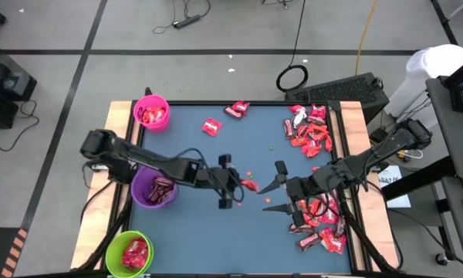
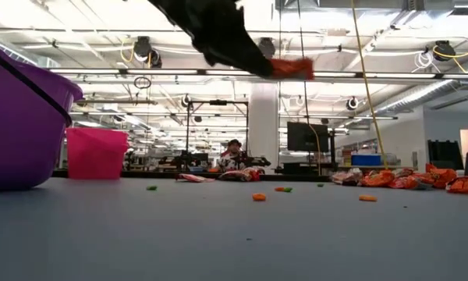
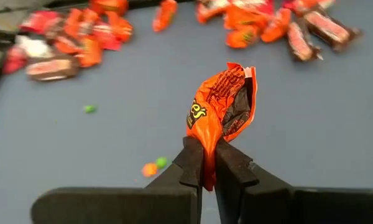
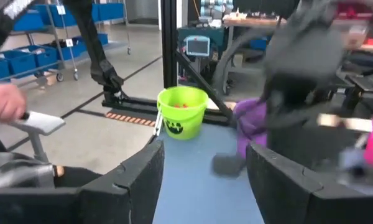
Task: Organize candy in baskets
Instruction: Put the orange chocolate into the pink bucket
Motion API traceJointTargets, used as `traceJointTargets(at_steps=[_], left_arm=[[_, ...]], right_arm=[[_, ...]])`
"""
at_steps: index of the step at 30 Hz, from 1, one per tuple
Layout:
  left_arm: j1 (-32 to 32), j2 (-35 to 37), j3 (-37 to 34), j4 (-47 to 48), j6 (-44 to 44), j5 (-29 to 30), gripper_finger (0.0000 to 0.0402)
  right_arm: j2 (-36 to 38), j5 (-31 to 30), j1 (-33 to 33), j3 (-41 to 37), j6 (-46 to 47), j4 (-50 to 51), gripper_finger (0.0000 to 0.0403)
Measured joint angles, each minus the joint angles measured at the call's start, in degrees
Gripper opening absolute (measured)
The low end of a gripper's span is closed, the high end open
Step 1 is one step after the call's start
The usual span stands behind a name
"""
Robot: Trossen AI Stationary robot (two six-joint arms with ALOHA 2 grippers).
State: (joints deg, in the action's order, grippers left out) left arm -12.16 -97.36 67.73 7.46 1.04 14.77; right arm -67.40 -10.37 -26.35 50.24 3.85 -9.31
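One orange Reese's candy [image 3: 221, 102] pinched by its wrapper end in the left claw [image 3: 208, 163], lifted above mid-bench [image 1: 216, 162], well away from the purple basket [image 1: 154, 189]. Right claw [image 1: 276, 188] hangs wide, holding nothing, beside the candy pile [image 1: 320, 220]. To drop well: carry it right over a basket mouth, keep the grip tight, and release low so the wrapper doesn't flutter out.
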Motion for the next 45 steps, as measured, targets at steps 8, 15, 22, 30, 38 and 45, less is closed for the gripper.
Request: traceJointTargets(at_steps=[8,15,22,30,38,45], left_arm=[[3.2,9.0,-3.5,9.9,0.1,3.1,0.0024],[7.4,17.5,-7.1,13.7,2.4,3.5,0.0025],[11.1,25.2,-9.7,14.5,3.0,3.9,0.0025],[15.4,29.9,-10.1,19.0,5.6,6.2,0.0025],[20.9,32.6,-10.1,27.5,9.8,18.0,0.0025],[29.1,32.4,-10.1,41.9,17.0,25.0,0.0025]], right_arm=[[0.0,0.0,0.1,0.0,0.1,-0.9,0.0215],[0.0,-0.1,0.1,0.0,0.4,-0.5,0.0215],[0.0,-0.1,0.1,0.0,0.4,0.7,0.0215],[0.0,-0.1,0.1,0.0,0.0,0.8,0.0215],[0.0,-0.3,0.2,0.0,0.0,0.0,0.0215],[0.0,-0.4,0.2,0.0,-0.3,-0.6,0.0215]])
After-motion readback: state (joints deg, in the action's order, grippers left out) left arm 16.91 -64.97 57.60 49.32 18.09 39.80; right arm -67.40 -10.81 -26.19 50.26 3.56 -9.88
